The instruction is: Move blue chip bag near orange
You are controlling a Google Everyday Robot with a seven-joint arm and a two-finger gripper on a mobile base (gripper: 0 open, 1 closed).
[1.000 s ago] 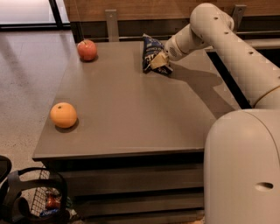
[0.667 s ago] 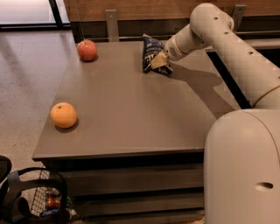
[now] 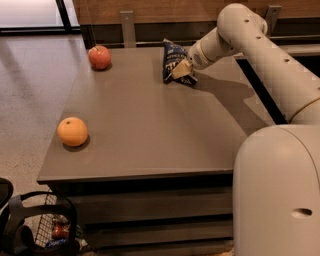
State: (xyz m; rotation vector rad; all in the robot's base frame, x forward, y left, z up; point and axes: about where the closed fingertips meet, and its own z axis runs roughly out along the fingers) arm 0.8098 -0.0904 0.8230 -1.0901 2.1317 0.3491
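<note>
Closest to me, a dark wire basket [image 3: 35,225] is sitting on the floor just off the table's near left corner, with something red and something blue lying inside it that I cannot make out. The robot's bulky white body [image 3: 277,190] is standing at the table's near right corner, blocking that part of the top from where I am looking.

The grey table [image 3: 150,135] is running away from me. On its near left part, close to the left edge, the orange [image 3: 72,131] is resting alone, well apart from everything else on the top.

The white arm [image 3: 260,55] is reaching from the table's right side across to its far middle. There the gripper [image 3: 181,71] is opening at the lower right side of the blue chip bag [image 3: 172,60], its tan fingers spreading by the crumpled foil. The bag is standing upright at the table's far middle, well apart from the orange, which is lying diagonally across the top from it.

A reddish apple [image 3: 99,57] is sitting at the table's far left corner, left of the bag. A wooden wall [image 3: 165,10] is rising just behind the table's far edge.
</note>
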